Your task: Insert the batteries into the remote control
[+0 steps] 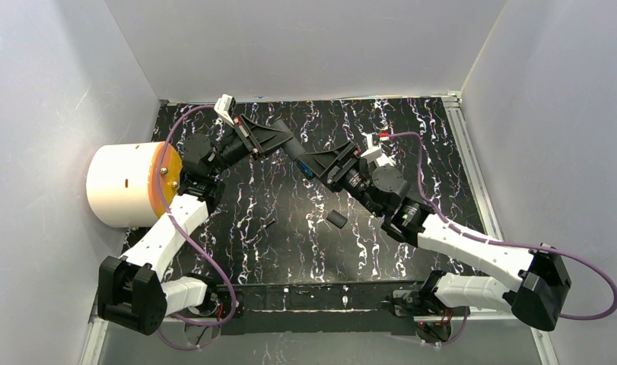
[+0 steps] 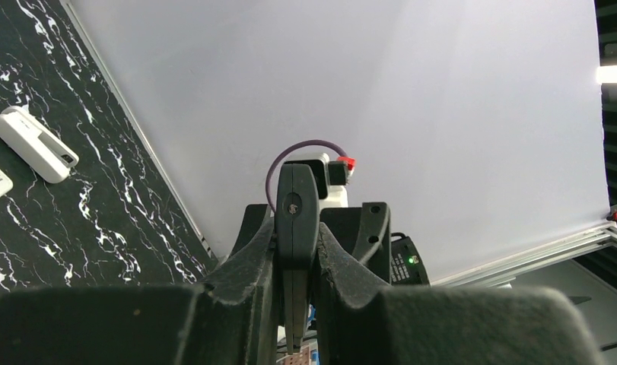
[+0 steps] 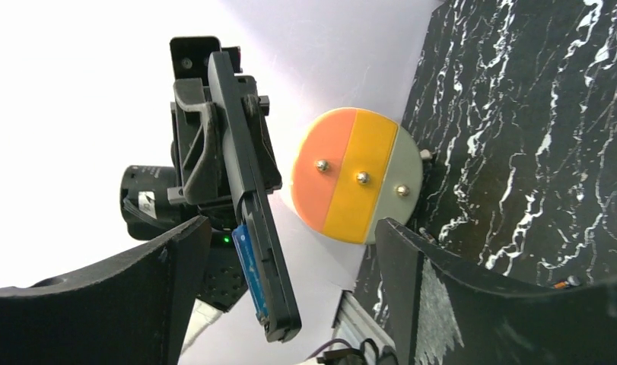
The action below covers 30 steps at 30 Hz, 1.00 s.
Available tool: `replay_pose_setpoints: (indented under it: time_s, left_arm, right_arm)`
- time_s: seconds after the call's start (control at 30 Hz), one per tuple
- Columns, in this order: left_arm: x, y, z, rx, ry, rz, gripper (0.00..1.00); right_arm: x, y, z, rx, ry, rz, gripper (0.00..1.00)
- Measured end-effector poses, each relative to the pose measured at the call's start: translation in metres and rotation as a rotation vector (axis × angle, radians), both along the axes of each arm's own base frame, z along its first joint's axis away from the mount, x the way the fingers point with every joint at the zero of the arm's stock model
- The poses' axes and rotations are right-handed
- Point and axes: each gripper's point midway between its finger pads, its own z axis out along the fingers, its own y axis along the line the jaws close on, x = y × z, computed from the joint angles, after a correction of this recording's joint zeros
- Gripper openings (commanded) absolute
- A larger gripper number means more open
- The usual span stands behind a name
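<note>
While looking from above, find the remote control lifted over the far middle of the counter, a dark slim bar slanting from far left to near right. Note the blue battery set along its body, near the end that points at the right claw. Mark two small things down on the counter: a stubby dark piece just near of the right claw and a thin dark piece left of it, both well apart from either claw. Cannot tell whether either is a battery.

See the left claw clamped tight on the remote control's far-left part, pressing it from either side. See the right claw spread wide, with the remote control's free end between its fingers, nearer one than the other. Cannot tell whether anything touches.

Count bare counter near of the remote control, between the two arms. Mind the white drum with its orange-and-yellow face at the left edge, and the white wall close behind. Note a white remote lying by a counter edge, seen only from the left wrist.
</note>
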Motion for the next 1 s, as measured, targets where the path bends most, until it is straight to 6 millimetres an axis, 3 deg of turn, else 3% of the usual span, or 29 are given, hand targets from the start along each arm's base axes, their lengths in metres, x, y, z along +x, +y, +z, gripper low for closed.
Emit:
replay_pose_setpoints:
  time_s: [0.17, 0.43, 1.0]
  left_arm:
    - [-0.002, 0.000, 0.002, 0.001, -0.009, -0.001, 0.00]
    - [-0.001, 0.000, -0.004, 0.007, -0.003, -0.001, 0.00]
    - [-0.002, 0.000, -0.004, 0.002, 0.011, -0.004, 0.00]
  right_arm:
    - [0.006, -0.002, 0.007, 0.054, 0.017, 0.002, 0.70]
    - [0.008, 0.009, -0.005, 0.044, 0.046, 0.052, 0.71]
    - [-0.004, 0.016, 0.009, 0.072, 0.001, 0.134, 0.23]
